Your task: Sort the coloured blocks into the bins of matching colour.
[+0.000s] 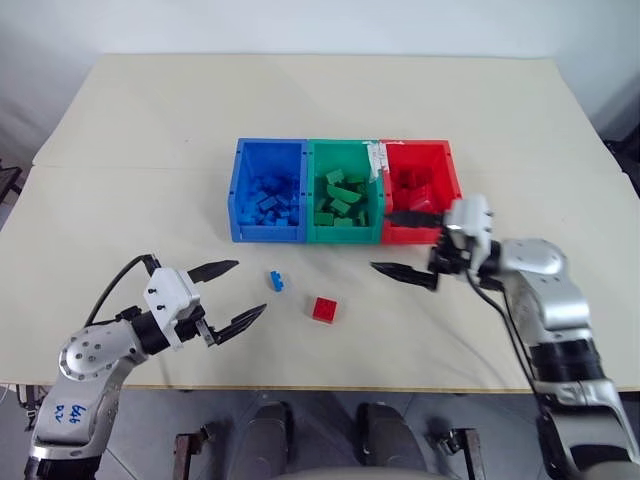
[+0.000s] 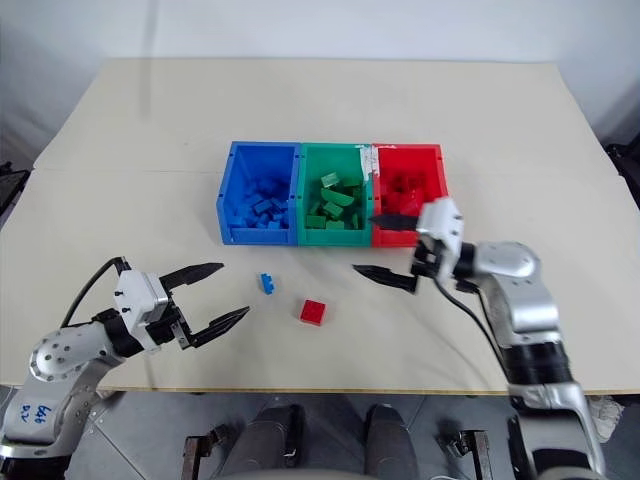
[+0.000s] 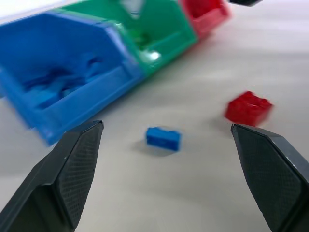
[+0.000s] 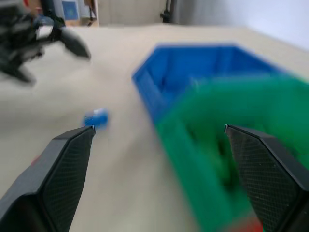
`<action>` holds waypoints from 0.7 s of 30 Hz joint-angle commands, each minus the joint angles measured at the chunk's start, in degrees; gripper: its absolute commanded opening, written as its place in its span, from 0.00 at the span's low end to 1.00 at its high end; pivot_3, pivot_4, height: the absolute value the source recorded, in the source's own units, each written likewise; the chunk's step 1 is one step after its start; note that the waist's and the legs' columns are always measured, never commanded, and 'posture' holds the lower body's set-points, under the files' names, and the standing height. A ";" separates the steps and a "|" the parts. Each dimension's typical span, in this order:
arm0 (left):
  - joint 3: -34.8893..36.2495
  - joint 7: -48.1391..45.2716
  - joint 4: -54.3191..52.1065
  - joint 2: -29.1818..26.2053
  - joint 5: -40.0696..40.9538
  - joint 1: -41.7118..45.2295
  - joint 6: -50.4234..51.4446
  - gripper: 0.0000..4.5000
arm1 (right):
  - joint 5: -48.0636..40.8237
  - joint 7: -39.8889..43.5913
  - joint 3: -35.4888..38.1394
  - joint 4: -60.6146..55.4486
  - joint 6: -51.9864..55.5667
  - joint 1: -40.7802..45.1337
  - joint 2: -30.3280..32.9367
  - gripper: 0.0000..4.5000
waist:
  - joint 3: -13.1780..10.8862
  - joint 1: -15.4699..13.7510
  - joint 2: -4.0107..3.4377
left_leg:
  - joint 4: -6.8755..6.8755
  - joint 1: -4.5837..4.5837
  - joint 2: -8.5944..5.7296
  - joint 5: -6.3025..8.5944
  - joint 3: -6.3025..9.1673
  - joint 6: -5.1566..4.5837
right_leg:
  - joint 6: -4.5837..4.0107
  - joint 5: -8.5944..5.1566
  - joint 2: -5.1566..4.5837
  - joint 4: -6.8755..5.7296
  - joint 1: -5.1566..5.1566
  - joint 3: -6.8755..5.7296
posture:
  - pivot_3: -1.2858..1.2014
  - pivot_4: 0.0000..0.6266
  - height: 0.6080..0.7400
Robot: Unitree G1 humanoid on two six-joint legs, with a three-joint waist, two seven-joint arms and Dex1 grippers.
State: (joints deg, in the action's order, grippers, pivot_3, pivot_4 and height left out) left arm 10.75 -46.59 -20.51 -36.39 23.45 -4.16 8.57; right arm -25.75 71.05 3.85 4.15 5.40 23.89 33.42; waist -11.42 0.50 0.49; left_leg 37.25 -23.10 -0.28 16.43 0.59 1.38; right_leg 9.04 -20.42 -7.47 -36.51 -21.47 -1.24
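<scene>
Two loose blocks lie on my table in front of three part-filled bins.

My left gripper [image 1: 227, 294] hovers with fingers spread wide and empty, just left of a small blue block [image 1: 275, 281] and a red block [image 1: 325, 309]. My right gripper [image 1: 404, 244], also wide open and empty, sits by the red bin [image 1: 450, 180]. The blue bin [image 1: 237, 190] and green bin [image 1: 310, 190] adjoin it, each holding matching blocks.

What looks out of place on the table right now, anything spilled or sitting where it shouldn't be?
Two bricks lie loose on the table in front of the bins: a blue block and a red block, both outside the blue bin and red bin. Nothing looks spilled or damaged, and the green bin holds only green pieces.
</scene>
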 commanded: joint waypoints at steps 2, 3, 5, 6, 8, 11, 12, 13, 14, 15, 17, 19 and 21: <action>-0.25 -5.99 3.65 -2.88 1.54 3.59 -0.75 1.00 | -3.74 8.42 8.89 -0.94 -8.55 -8.70 6.41 1.00 | 0.00 -0.21 -0.01 | 0.01 0.02 0.01 -0.01 0.00 0.01 | 0.00 0.00 0.01 0.04 0.01 -0.02 | 0.52 0.24 1.00; -0.18 -8.06 5.21 -4.22 1.17 4.09 -1.59 1.00 | -4.94 10.38 11.78 0.12 -10.26 -12.03 7.50 1.00 | 0.00 -0.21 -0.01 | 0.00 0.03 0.00 -0.01 -0.02 0.01 | 0.00 0.00 0.00 0.01 0.02 0.00 | 0.52 0.24 1.00; 0.81 -11.64 8.99 -6.56 0.79 4.79 -3.22 1.00 | -6.34 13.09 16.10 2.40 -11.97 -17.66 9.68 1.00 | 0.00 -0.38 0.00 | 0.03 0.05 0.01 0.00 -0.05 0.00 | 0.00 0.00 0.00 0.03 0.04 0.00 | 0.52 0.24 1.00; 1.30 -12.75 10.53 -7.28 0.82 5.05 -3.87 1.00 | -6.23 14.07 17.22 3.46 -13.31 -19.36 10.46 1.00 | 0.00 -0.39 0.00 | 0.02 0.06 0.01 0.00 -0.04 0.00 | 0.00 0.00 0.00 0.03 0.05 -0.01 | 0.52 0.24 1.00; 2.35 -13.99 14.65 -8.21 0.64 5.88 -5.41 1.00 | -6.09 15.07 18.85 6.66 -16.50 -20.79 10.68 1.00 | 0.00 -0.17 0.00 | 0.05 0.09 -0.01 0.01 -0.10 -0.02 | 0.00 0.00 -0.03 0.11 0.06 0.03 | 0.52 0.24 1.00; 2.60 -14.49 18.22 -8.54 0.38 7.56 -6.11 1.00 | -6.21 14.89 20.18 9.98 -18.83 -21.64 10.22 1.00 | -0.01 0.01 0.01 | 0.09 0.30 0.04 0.01 -0.21 -0.03 | 0.00 0.01 -0.02 0.06 0.18 0.09 | 0.52 0.24 1.00; 2.38 -14.53 18.08 -8.35 0.48 7.84 -5.97 1.00 | -6.21 14.77 20.12 10.18 -19.36 -21.59 10.05 1.00 | -0.02 -0.06 0.01 | 0.07 0.42 0.05 0.01 -0.22 -0.02 | -0.02 0.02 -0.02 0.06 0.30 0.09 | 0.52 0.24 1.00; 1.51 -15.00 16.92 -8.04 0.90 8.00 -5.44 1.00 | -6.43 14.59 19.93 9.69 -19.17 -21.84 9.93 1.00 | -0.03 -0.09 0.00 | 0.03 0.62 0.05 0.01 -0.21 -0.03 | -0.02 0.02 -0.02 0.09 0.49 0.09 | 0.52 0.24 1.00; -0.02 -15.60 15.23 -7.60 1.25 8.37 -4.80 1.00 | -7.02 14.42 19.66 8.48 -18.74 -22.12 9.60 1.00 | -0.03 -0.17 0.00 | -0.03 0.82 0.06 0.03 -0.21 -0.05 | -0.02 0.02 -0.03 0.17 0.71 0.09 | 0.52 0.24 1.00; -1.54 -16.37 13.72 -7.25 1.64 8.85 -4.08 1.00 | -7.54 14.17 19.32 7.03 -18.01 -22.45 9.38 1.00 | -0.03 -0.23 -0.01 | -0.07 0.97 0.08 0.06 -0.20 -0.04 | -0.02 0.02 -0.03 0.29 0.88 0.08 | 0.52 0.24 1.00; -3.51 -17.35 11.91 -6.86 2.00 9.64 -2.98 1.00 | -8.36 14.10 18.84 4.95 -16.98 -22.92 9.12 1.00 | -0.03 -0.33 -0.01 | -0.05 0.98 0.18 0.08 -0.15 -0.03 | 0.00 0.03 -0.03 0.38 0.96 0.07 | 0.52 0.24 1.00; -8.19 -17.99 10.09 -5.75 0.65 12.82 -1.61 1.00 | -9.62 14.16 17.82 1.26 -15.12 -23.30 8.87 1.00 | -0.03 -0.57 -0.01 | -0.04 0.96 0.25 0.08 -0.12 -0.03 | 0.03 0.06 -0.06 0.42 0.99 0.06 | 0.52 0.24 1.00; -13.25 -17.03 9.82 -3.63 -2.12 16.85 -0.42 1.00 | -11.16 13.99 16.76 -2.67 -13.71 -23.55 8.40 1.00 | -0.02 -0.89 -0.01 | 0.00 0.94 0.18 0.07 -0.07 -0.03 | 0.04 0.07 -0.05 0.43 1.02 0.03 | 0.52 0.24 1.00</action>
State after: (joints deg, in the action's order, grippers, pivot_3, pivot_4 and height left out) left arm 0.25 -63.89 -8.47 -40.74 22.79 11.08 7.43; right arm -34.53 84.89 20.46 5.39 -9.28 0.62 42.08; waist -11.44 -0.39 0.48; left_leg 37.29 -22.17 -0.15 16.51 0.55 1.35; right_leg 9.11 -20.32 -7.52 -36.07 -20.40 -1.23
